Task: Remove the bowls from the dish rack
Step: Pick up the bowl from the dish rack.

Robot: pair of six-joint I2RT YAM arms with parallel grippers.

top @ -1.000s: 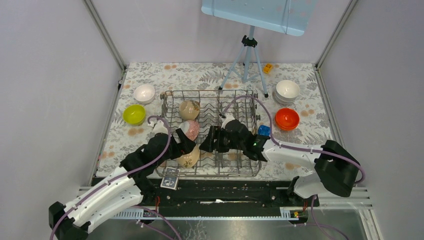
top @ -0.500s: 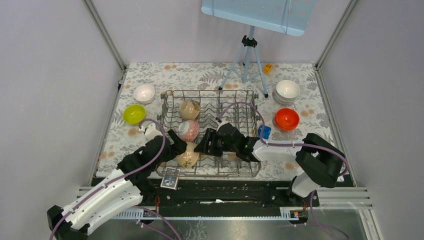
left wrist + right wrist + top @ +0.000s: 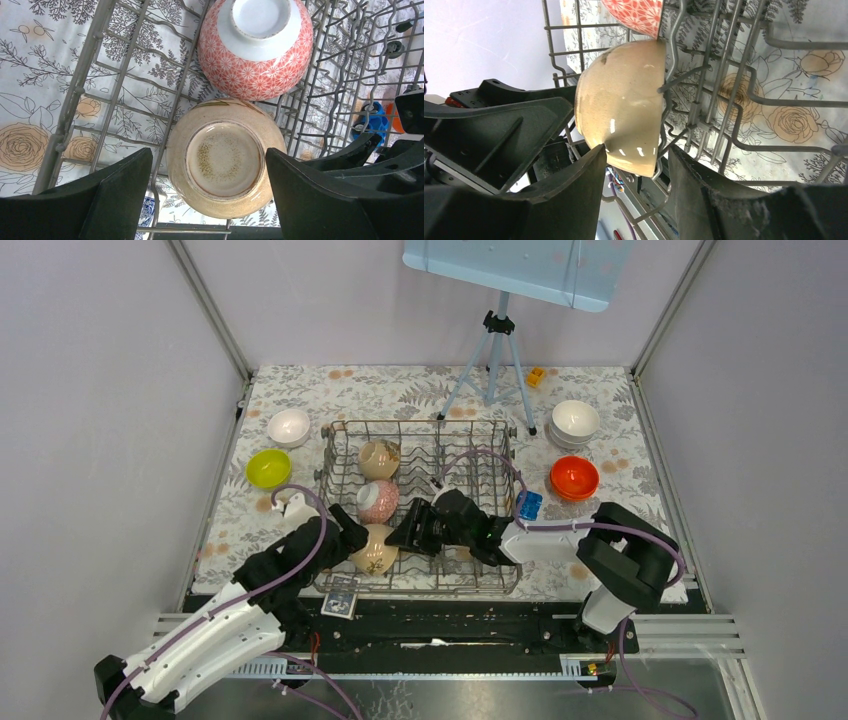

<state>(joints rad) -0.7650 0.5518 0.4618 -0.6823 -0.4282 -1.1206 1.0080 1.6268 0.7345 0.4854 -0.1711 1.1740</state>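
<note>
The grey wire dish rack holds three bowls on its left side: a beige one at the back, a red-patterned one in the middle and a beige one nearest me. In the left wrist view the near beige bowl shows its underside, below the red-patterned bowl. My left gripper is open, one finger on each side of it. My right gripper is open around the same bowl's lower edge, its left finger against the wall.
On the table stand a white bowl and a lime bowl at left, stacked white bowls and an orange-red bowl at right. A blue block lies by the rack's right side. A tripod stands behind.
My right gripper edged left beside the near beige bowl and its jaws narrowed. My left gripper shifted slightly toward the near-left corner.
</note>
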